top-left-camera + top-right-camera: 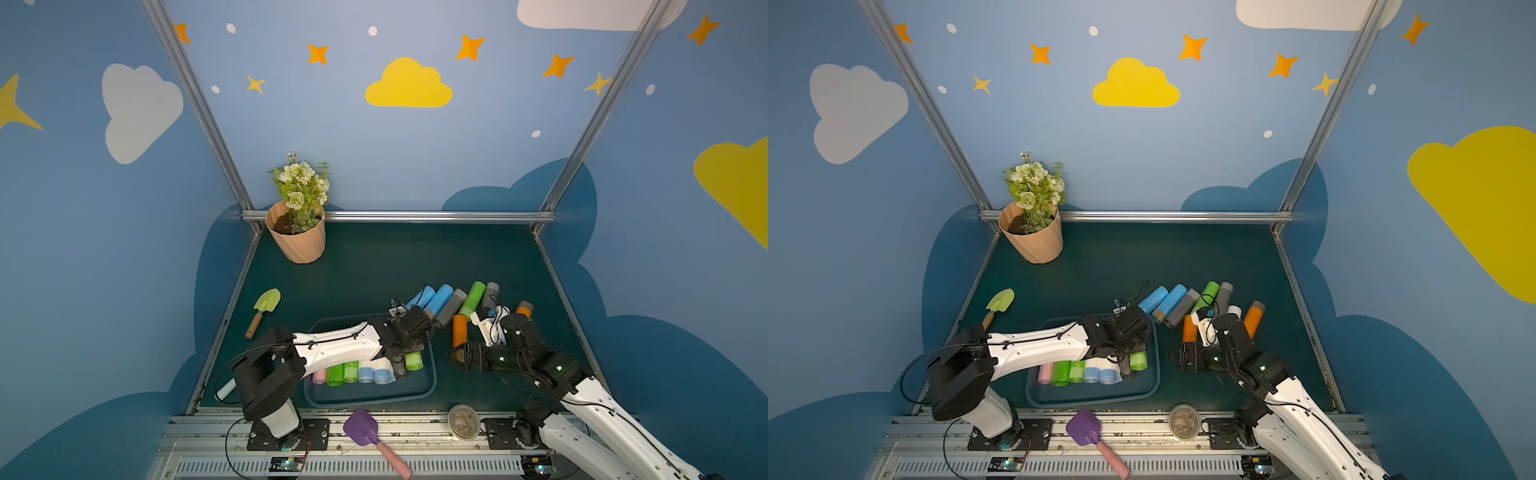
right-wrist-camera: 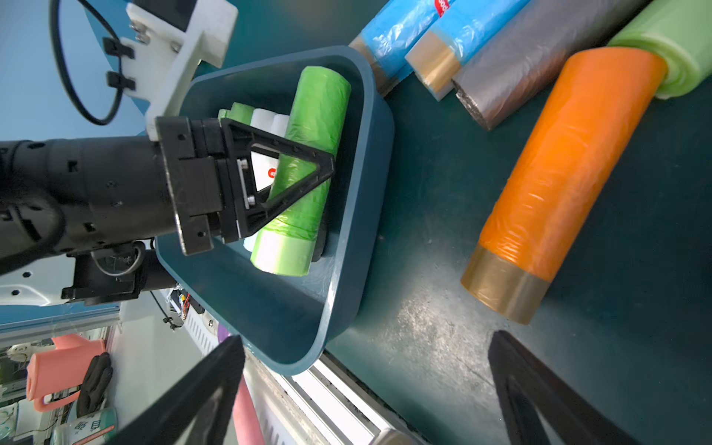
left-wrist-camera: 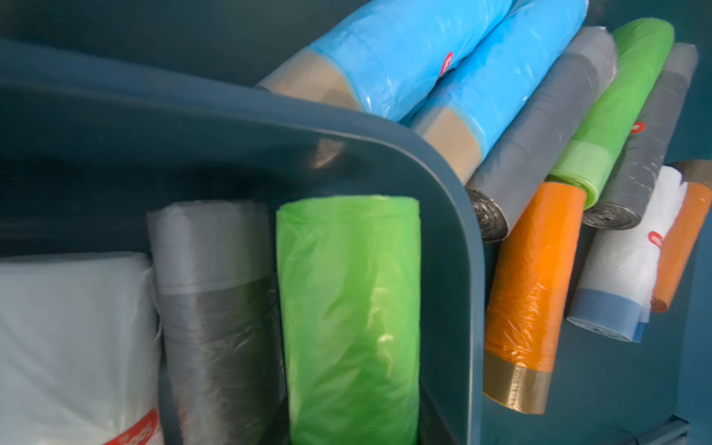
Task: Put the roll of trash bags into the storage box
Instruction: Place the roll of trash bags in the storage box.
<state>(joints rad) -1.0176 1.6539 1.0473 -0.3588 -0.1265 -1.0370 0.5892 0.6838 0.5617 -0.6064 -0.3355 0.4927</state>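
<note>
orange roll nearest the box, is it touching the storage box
Apart. The right wrist view shows a strip of bare table between the orange roll and the storage box rim.

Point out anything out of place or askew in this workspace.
The purple shovel lies off the mat, on the front rail, with its pink handle pointing past the front edge. A round clear container also sits on that rail.

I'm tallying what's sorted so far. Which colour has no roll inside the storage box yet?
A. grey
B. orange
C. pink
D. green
B: an orange roll and a second orange roll both lie on the mat outside the storage box; none is inside.
</note>
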